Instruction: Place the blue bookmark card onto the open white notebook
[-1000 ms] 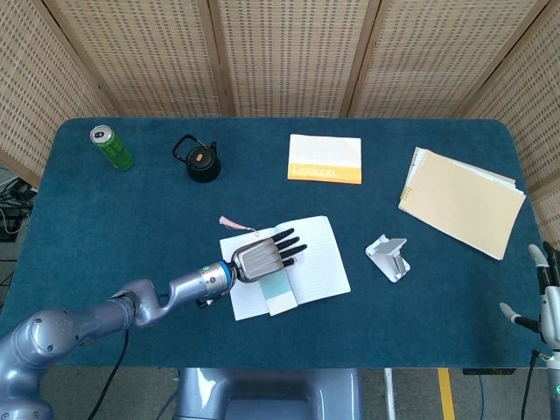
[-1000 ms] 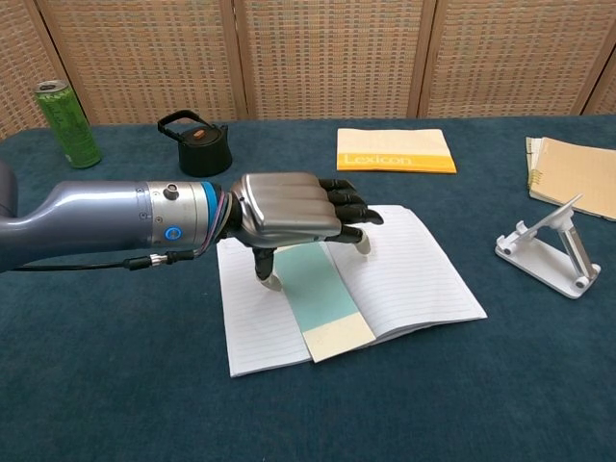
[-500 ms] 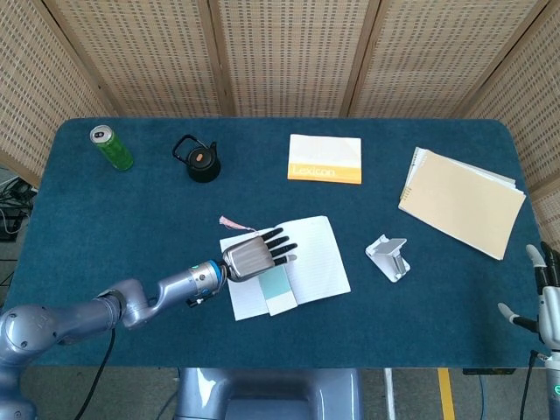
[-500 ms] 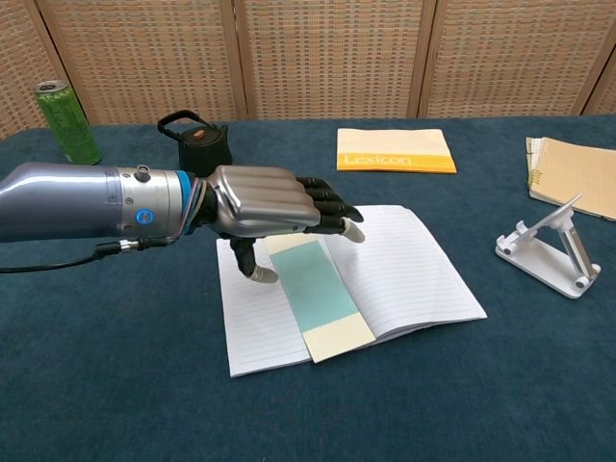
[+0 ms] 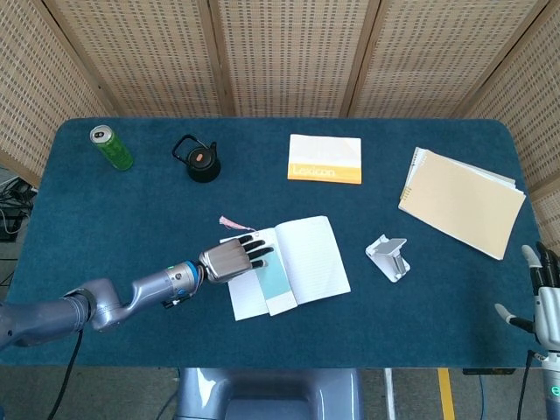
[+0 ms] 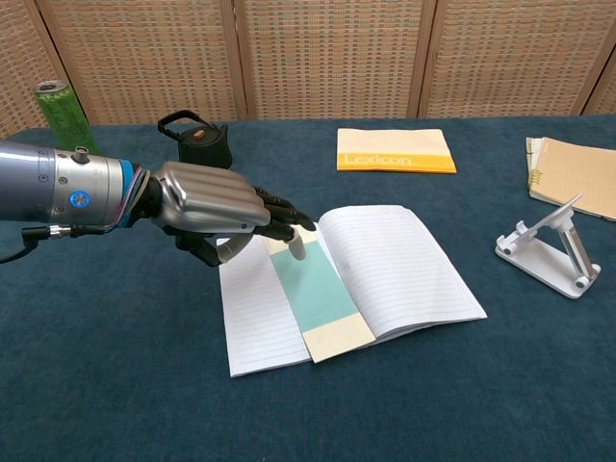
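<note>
Left side of the table (image 5: 105, 210): green can (image 5: 112, 148) and black kettle (image 5: 201, 160) at the back, both untouched and well apart from the work. Left hand (image 5: 229, 258) hovers over the left page of the open white notebook (image 5: 311, 254), palm down, fingers (image 6: 289, 229) loosely extended and holding nothing; the fingertips hang over the top edge of the blue bookmark card (image 6: 314, 289), whether touching or just above is hard to tell from these angles. The card lies flat along the notebook's centre fold, teal part on the pages, its pale lower end reaching to about the book's front edge; a pink tassel (image 5: 229, 222) shows just beyond the notebook's top-left corner. So the placing looks done: card rests on the notebook, no hand grips it. What's left, by my read, is only getting the left hand clear without dragging the card. Further right: yellow Lexicon book (image 5: 325, 158) at the back, white phone stand (image 5: 388, 257) near the notebook, tan spiral notebook (image 5: 461, 202) far right. Right hand (image 5: 543, 298) sits at the lower right edge, off the work, fingers apart and empty.
</note>
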